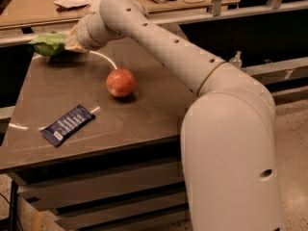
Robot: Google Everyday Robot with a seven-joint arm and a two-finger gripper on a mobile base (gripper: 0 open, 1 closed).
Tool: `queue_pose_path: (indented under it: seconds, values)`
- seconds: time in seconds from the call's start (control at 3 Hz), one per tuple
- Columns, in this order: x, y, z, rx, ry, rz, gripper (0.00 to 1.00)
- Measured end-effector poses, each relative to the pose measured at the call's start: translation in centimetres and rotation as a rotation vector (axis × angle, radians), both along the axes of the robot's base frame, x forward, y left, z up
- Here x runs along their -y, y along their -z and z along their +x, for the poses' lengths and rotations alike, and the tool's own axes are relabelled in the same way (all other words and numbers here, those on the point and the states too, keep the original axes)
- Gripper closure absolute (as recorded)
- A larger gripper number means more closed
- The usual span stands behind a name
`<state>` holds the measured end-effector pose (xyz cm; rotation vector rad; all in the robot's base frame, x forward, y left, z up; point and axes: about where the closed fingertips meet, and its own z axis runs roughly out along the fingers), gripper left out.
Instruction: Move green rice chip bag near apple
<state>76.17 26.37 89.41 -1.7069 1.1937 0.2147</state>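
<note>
The green rice chip bag point(48, 43) is at the table's far left corner. My gripper point(72, 41) is at the bag's right end and is shut on it; the wrist hides most of the fingers. The red-orange apple point(121, 82) sits on the dark table point(144, 119), to the right of the bag and nearer the front, well apart from it.
A flat dark-blue wrapper bar point(67, 124) lies at the table's front left. My arm point(173, 52) stretches across the table's right side. A wooden counter point(29, 8) with clutter runs behind the table. The tabletop ends close to the bag's left.
</note>
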Motion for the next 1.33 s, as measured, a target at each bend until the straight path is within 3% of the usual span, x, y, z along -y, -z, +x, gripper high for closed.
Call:
queue_pose_path:
  seconds: [0.33, 0.67, 1.33]
  values:
    - [0.6, -1.1, 0.2, 0.007, -0.001, 0.027, 1.0]
    - [2.6, -3.3, 0.7, 0.008, -0.003, 0.045, 1.0]
    - [8.0, -4.6, 0.7, -0.047, 0.041, 0.054, 1.0]
